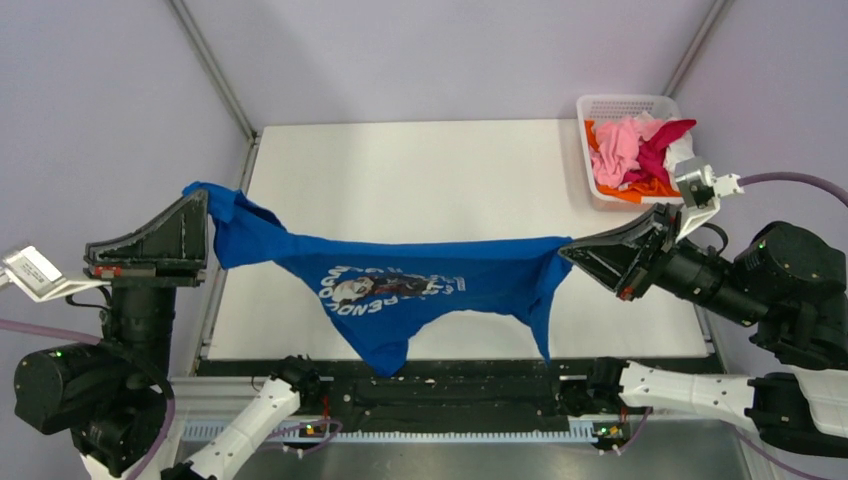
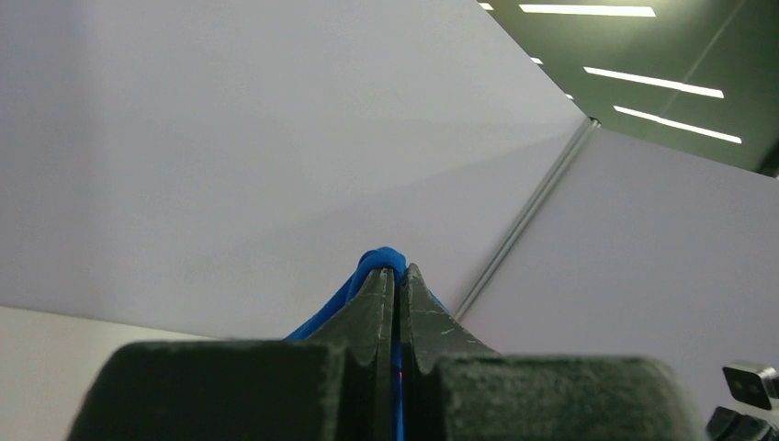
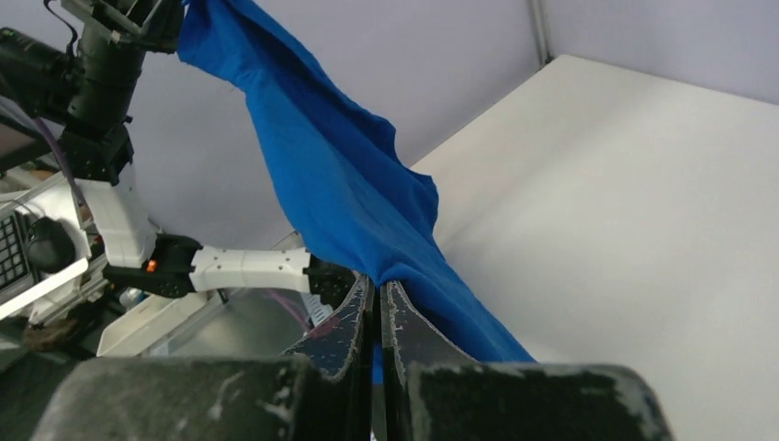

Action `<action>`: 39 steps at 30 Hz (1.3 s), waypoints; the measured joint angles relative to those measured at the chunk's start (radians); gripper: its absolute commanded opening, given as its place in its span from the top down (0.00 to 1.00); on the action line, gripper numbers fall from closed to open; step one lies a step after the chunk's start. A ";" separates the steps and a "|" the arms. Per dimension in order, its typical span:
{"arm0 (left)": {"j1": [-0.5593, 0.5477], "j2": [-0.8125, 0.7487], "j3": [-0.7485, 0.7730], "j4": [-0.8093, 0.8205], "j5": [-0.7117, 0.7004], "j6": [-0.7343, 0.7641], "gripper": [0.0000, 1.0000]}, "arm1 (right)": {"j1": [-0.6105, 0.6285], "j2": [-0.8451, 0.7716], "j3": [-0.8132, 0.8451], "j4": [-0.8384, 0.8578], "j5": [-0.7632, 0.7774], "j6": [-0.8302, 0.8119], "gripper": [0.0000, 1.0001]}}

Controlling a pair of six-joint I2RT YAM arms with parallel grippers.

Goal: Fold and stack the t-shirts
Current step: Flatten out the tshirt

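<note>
The royal blue t-shirt point(image 1: 420, 285) with a round white-lettered print hangs stretched in the air between my two grippers, above the near part of the white table point(image 1: 430, 170). My left gripper point(image 1: 205, 215) is shut on its left end, and blue cloth point(image 2: 381, 262) bulges past the fingertips in the left wrist view. My right gripper point(image 1: 568, 250) is shut on its right end, and the cloth point(image 3: 349, 184) runs away from my closed jaws point(image 3: 377, 285) toward the left arm. Pink, magenta, white and orange t-shirts point(image 1: 635, 150) lie heaped in the basket.
A white plastic mesh basket point(image 1: 625, 105) stands at the table's back right corner. Grey walls close in the table's left, back and right sides. The arm bases and a black rail point(image 1: 440, 390) run along the near edge.
</note>
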 measured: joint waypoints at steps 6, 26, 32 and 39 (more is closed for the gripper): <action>0.000 0.014 0.006 -0.001 0.018 -0.009 1.00 | 0.000 0.025 0.000 -0.019 0.017 0.010 1.00; 0.247 1.202 0.085 0.222 -0.243 0.011 0.76 | -0.644 0.871 -0.277 0.498 0.572 -0.254 0.77; 0.312 1.897 0.792 0.117 -0.091 0.056 0.01 | -0.785 1.442 0.143 0.690 0.505 -0.401 0.01; 0.312 1.851 0.623 0.132 0.033 0.073 0.01 | -0.843 1.575 0.249 0.692 0.475 -0.473 0.01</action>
